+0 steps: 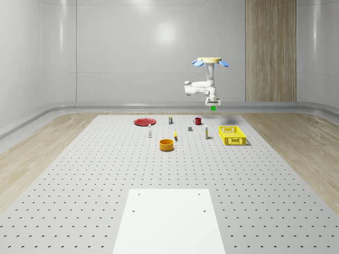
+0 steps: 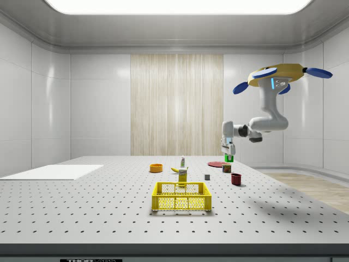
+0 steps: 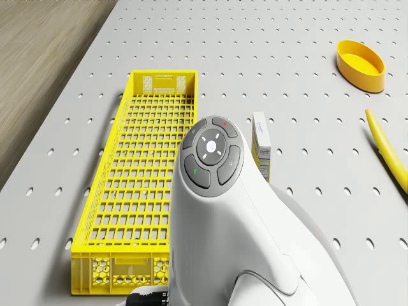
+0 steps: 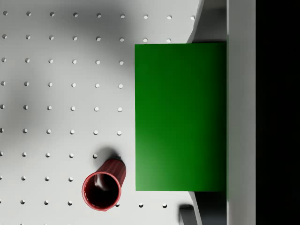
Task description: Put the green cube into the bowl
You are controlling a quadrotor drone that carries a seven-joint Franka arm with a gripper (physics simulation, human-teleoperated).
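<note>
Drone [image 1: 210, 61] is hovering high over the bench [image 1: 106, 174] w/ tool [image 1: 213, 106] clenched on green cube [image 1: 213, 108] midair above red cup [image 1: 197, 121], orange bowl [image 1: 167, 144] sitting well apart at cup's 7 o'clock in whole-scene view.

White arm [image 3: 236, 217] above yellow crate [image 3: 150, 166], small carton [image 3: 261, 145] beside, orange bowl [image 3: 361, 64] well apart

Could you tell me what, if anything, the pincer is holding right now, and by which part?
The pincer holds the green cube by its opposite side faces, airborne beneath the hovering drone.
</note>
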